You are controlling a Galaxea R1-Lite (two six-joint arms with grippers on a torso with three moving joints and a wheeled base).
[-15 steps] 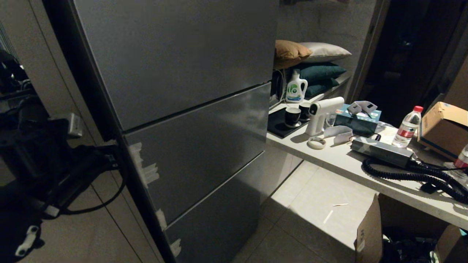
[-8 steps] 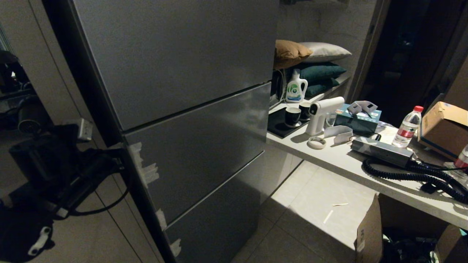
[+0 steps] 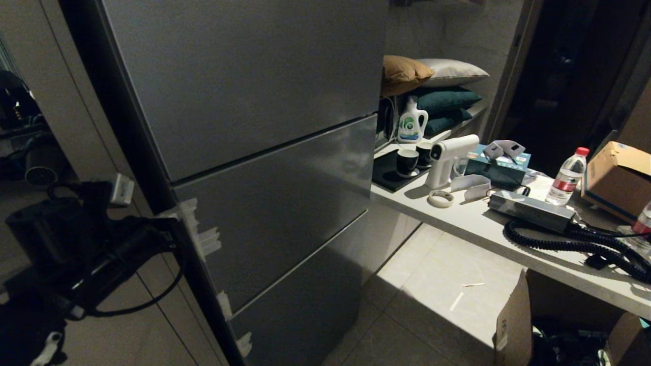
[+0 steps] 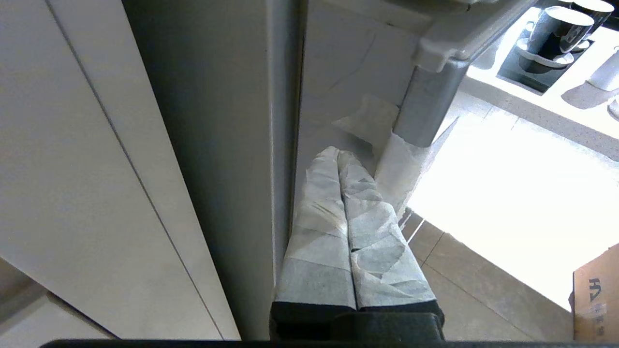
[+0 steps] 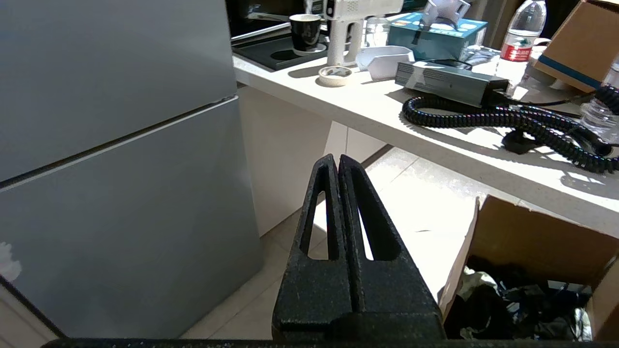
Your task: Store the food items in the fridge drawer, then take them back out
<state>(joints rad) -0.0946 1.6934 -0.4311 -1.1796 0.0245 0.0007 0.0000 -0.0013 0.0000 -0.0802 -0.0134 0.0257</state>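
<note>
Looking at the big grey fridge (image 3: 244,127) first: all three doors read as closed from the head view, so I'd say we're at the very start, getting the middle door (image 3: 274,203) open to reach the fridge drawer. That drawer and the food items aren't visible anywhere, presumably behind the doors.

Over on the counter (image 3: 483,229) there's a water bottle (image 3: 565,177), a cardboard box (image 3: 618,175) and a coiled cable (image 3: 574,244), none of it part of the job.

The left gripper (image 4: 341,159) has its taped fingers pressed together, holding nothing, tips wedged into the crack at the door's taped edge (image 4: 401,164). Next move probably calls for levering outward without slipping off.

The right gripper (image 5: 337,164) is clamped closed too, empty, parked well away from the fridge.
</note>
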